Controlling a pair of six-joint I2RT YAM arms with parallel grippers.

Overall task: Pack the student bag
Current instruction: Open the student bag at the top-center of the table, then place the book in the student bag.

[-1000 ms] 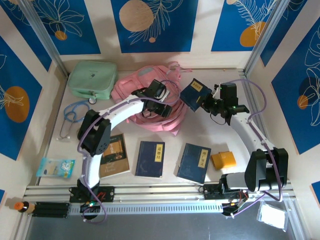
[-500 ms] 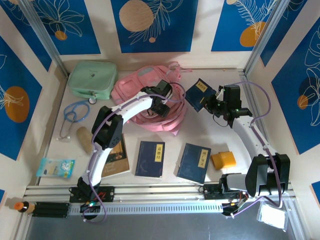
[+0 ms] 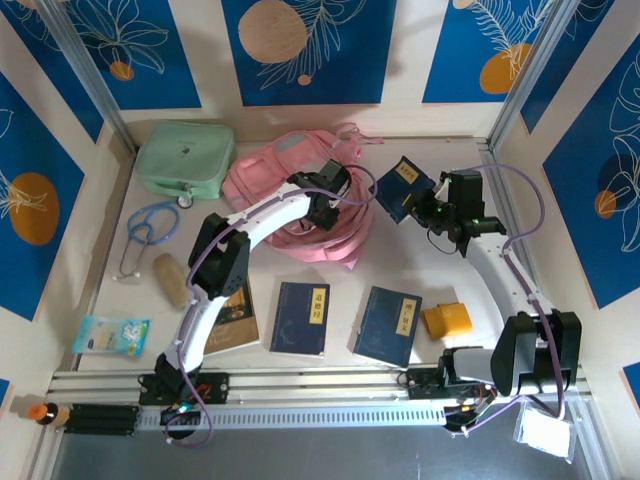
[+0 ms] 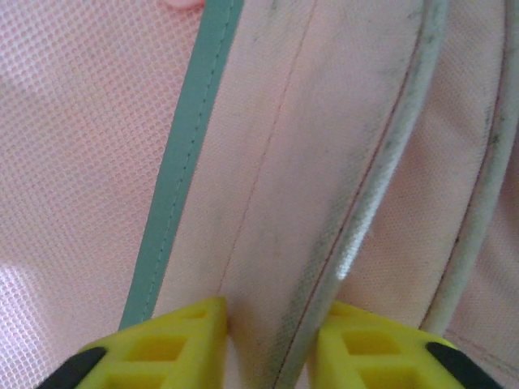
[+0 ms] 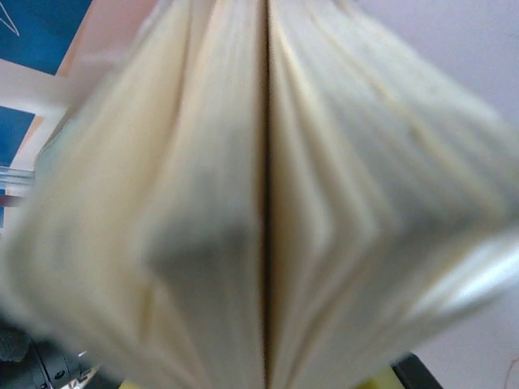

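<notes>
The student bag [image 3: 270, 172] is a pink backpack lying at the back middle of the table, straps spread toward the front. My left gripper [image 3: 333, 200] is over its right side. In the left wrist view its yellow fingers [image 4: 182, 328] pinch a fold of pink fabric [image 4: 292, 162] with grey piping between them. My right gripper [image 3: 428, 208] is shut on a dark blue book [image 3: 404, 186], held off the table just right of the bag. In the right wrist view the book's cream page edges [image 5: 268, 203] are close and blurred.
A mint-green case [image 3: 185, 158] lies at the back left, with a blue stethoscope [image 3: 148, 228] in front of it. Two dark blue books [image 3: 302, 318] [image 3: 390, 325], a brown book [image 3: 232, 312], an orange block [image 3: 447, 320], a tan roll [image 3: 170, 278] and a packet [image 3: 112, 335] lie along the front.
The left gripper has closed from wide open onto the bag's fabric fold. The right gripper has carried the blue book slightly to the right and tilted it.
</notes>
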